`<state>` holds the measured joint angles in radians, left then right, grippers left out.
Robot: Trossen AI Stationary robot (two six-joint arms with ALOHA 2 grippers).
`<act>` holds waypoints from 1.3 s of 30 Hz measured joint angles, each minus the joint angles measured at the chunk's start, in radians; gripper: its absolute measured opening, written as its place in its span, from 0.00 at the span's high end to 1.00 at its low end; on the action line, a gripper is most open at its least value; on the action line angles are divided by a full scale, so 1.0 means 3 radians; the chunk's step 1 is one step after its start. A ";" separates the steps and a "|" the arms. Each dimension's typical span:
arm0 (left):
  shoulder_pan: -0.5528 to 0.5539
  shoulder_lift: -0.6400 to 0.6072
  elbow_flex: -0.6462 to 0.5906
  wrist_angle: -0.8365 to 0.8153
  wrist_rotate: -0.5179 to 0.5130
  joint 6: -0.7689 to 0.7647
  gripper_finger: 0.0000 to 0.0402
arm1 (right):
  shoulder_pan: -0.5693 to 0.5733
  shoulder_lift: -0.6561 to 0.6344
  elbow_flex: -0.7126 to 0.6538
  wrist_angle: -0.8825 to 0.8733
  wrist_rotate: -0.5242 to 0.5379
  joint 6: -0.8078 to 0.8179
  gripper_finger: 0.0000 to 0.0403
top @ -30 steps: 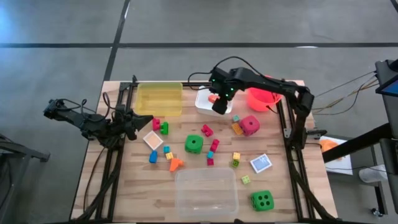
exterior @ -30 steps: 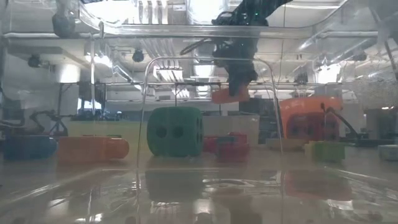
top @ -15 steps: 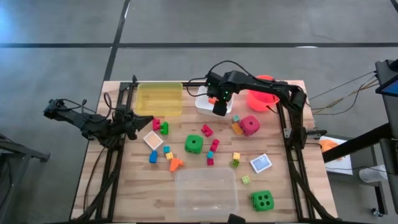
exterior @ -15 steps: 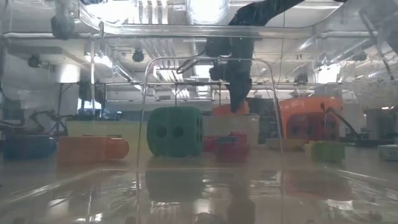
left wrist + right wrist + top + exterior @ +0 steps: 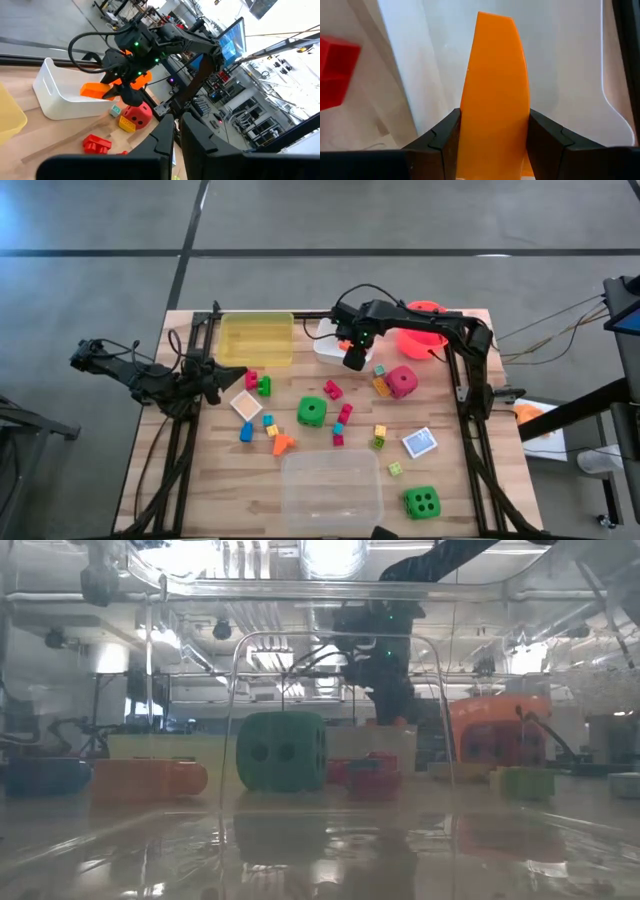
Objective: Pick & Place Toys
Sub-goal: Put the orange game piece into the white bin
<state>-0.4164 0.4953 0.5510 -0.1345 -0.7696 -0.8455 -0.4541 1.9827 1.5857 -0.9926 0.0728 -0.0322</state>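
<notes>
My right gripper (image 5: 352,354) points down over the white tub (image 5: 328,342) at the table's far middle and is shut on an orange block (image 5: 495,75). The left wrist view shows that block (image 5: 97,90) sticking out sideways over the tub (image 5: 57,102). My left gripper (image 5: 173,134) is shut and holds nothing; it waits level at the table's left side (image 5: 214,376). Loose toys lie on the wood: a green die (image 5: 312,411), a pink die (image 5: 402,381), a blue tile (image 5: 419,443), a beige tile (image 5: 246,404) and small blocks. My right gripper pinches the orange block by two opposite sides (image 5: 470,115) between its two fingers (image 5: 442,135). The fingers come from above, pointing down. The block is lifted over the white tub's opening; whether it touches the tub's floor I cannot tell.
A yellow tub (image 5: 256,338) stands left of the white one and an orange bucket (image 5: 422,330) right of it. A clear tub (image 5: 331,485) sits at the near edge, with a second green die (image 5: 422,502) to its right. A red block (image 5: 335,70) lies just outside the white tub.
My right gripper has sunk straight down toward the white tub with the orange block still between its fingers.
</notes>
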 joint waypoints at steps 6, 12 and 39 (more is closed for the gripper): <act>-0.0001 0.0000 0.0000 0.0005 0.0000 -0.0003 0.93 | 0.0000 0.0000 -0.0031 0.0127 0.0006 0.0042 0.59; 0.0000 0.0000 0.0000 0.0006 0.0000 -0.0003 0.93 | 0.0021 -0.0004 -0.0144 0.0179 0.0006 -0.0037 0.59; 0.0000 0.0000 0.0000 0.0006 0.0000 -0.0066 0.93 | 0.0095 -0.0004 -0.0487 0.0487 -0.0004 -0.0002 0.59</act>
<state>-0.4165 0.4953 0.5510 -0.1326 -0.7695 -0.8654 -0.4255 1.9816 1.4395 -0.8464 0.0715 -0.0328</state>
